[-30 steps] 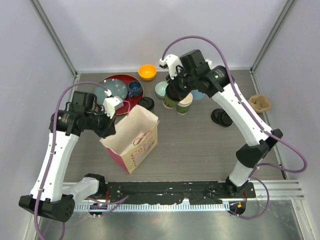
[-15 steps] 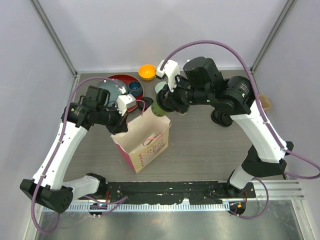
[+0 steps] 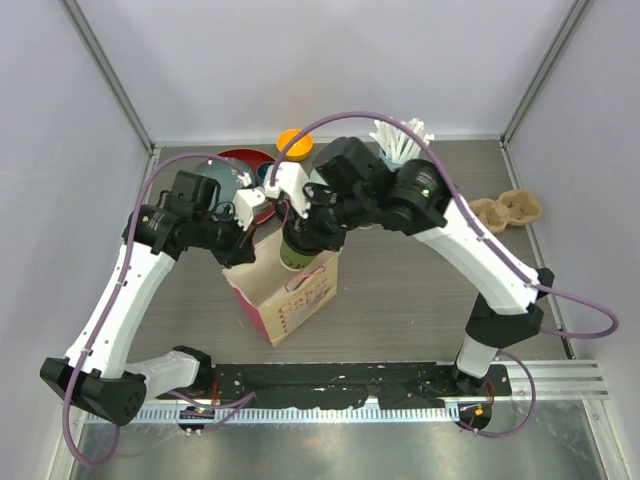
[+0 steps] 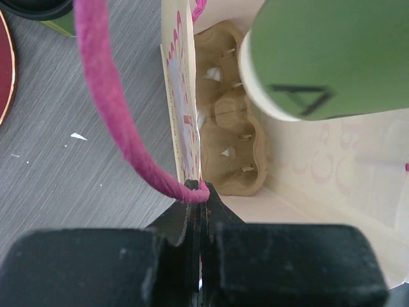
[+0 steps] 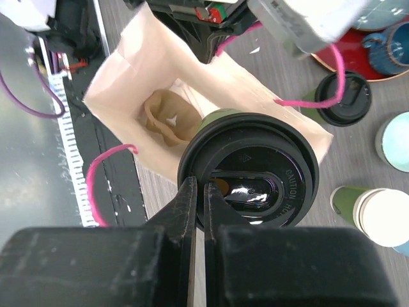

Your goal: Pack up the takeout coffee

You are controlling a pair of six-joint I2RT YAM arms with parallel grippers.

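Note:
My right gripper (image 5: 204,187) is shut on the rim of the black lid (image 5: 255,185) of a green takeout coffee cup (image 3: 295,250). It holds the cup upright over the open mouth of the paper bag (image 3: 295,295). The left wrist view shows the cup's green base (image 4: 326,57) hanging above a cardboard carrier (image 4: 230,128) on the bag's floor. My left gripper (image 4: 199,192) is shut on the bag's left wall by its pink handle (image 4: 108,96), and it also shows in the top view (image 3: 240,257). A second lidded green cup (image 5: 345,96) stands on the table behind the bag.
A green cup with a cream top (image 5: 374,214) and a pale teal bowl (image 5: 396,141) stand by the bag. A red tray (image 3: 240,160), an orange bowl (image 3: 292,142) and a cup of white sticks (image 3: 400,140) are at the back. A cardboard carrier (image 3: 505,210) lies far right.
My right arm has carried the lidded cup from the back of the table leftwards to above the bag. My left gripper has kept hold of the bag's wall, and the bag has shifted right.

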